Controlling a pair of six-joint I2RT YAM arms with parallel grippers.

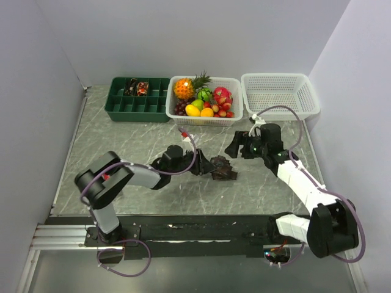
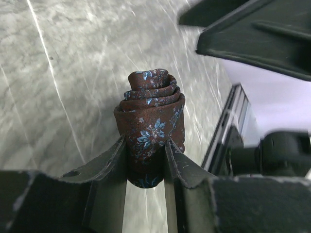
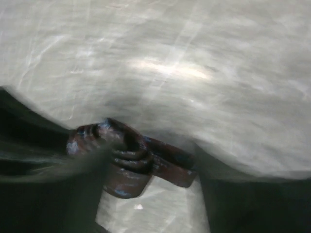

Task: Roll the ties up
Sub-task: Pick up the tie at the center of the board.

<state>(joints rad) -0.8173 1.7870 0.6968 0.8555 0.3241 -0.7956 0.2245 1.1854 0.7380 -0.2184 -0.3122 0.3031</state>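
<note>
A dark brown tie (image 1: 223, 170) with small blue flowers is rolled into a coil, held above the marble table (image 1: 134, 146). My left gripper (image 1: 206, 166) is shut on this tie, coming at it from the left. In the left wrist view the coil (image 2: 151, 121) stands between the two fingers (image 2: 109, 160), its spiral end facing up. My right gripper (image 1: 233, 147) hovers just up and right of the coil, open and apart from it. The right wrist view is blurred: the coil (image 3: 129, 158) lies below, between the wide-spread jaws, which hold nothing.
A green compartment tray (image 1: 122, 110) at the back left holds rolled ties (image 1: 135, 88) in its far cells. A white basket (image 1: 235, 116) full of toy fruit stands beside it. A white basket (image 1: 281, 91) with nothing in it stands at the back right.
</note>
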